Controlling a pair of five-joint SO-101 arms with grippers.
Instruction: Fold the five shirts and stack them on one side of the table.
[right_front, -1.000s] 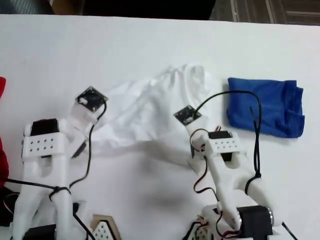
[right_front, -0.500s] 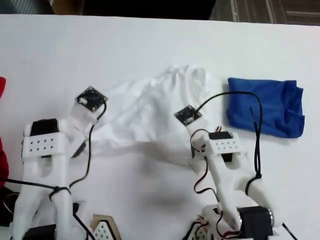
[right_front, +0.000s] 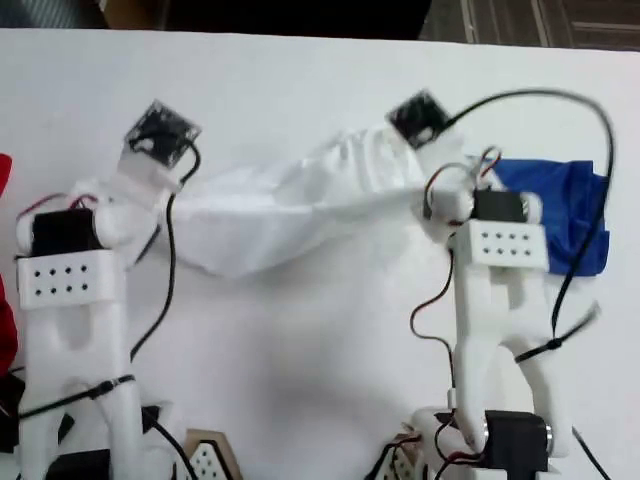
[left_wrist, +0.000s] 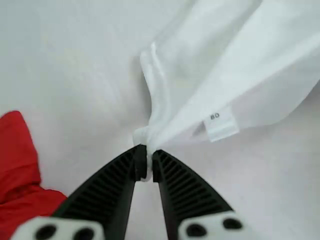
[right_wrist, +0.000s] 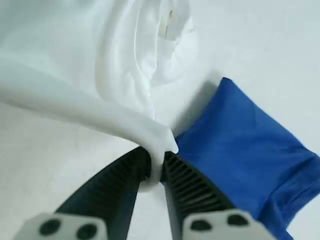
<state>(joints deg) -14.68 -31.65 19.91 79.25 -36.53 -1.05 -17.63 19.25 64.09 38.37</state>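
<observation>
A white shirt (right_front: 290, 195) hangs stretched between the two arms above the middle of the table. My left gripper (left_wrist: 145, 159) is shut on one pinched edge of the white shirt (left_wrist: 240, 60), near its small sewn label. My right gripper (right_wrist: 158, 161) is shut on the other edge of the white shirt (right_wrist: 75, 65). In the high view the left gripper (right_front: 112, 195) holds the cloth at the left and the right gripper (right_front: 432, 192) at the right. A folded blue shirt (right_front: 570, 215) lies at the right, under the right arm, and shows as blue shirt (right_wrist: 245, 145) beside the right gripper.
A red shirt (right_front: 5, 300) lies at the table's left edge, seen also as red shirt (left_wrist: 20, 160) close to the left gripper. The white table (right_front: 300, 380) is bare toward the front between the arms and along the back.
Both arms have risen and moved toward the back, lifting the white shirt off the table and pulling it taut. The right arm now stands partly over the blue shirt.
</observation>
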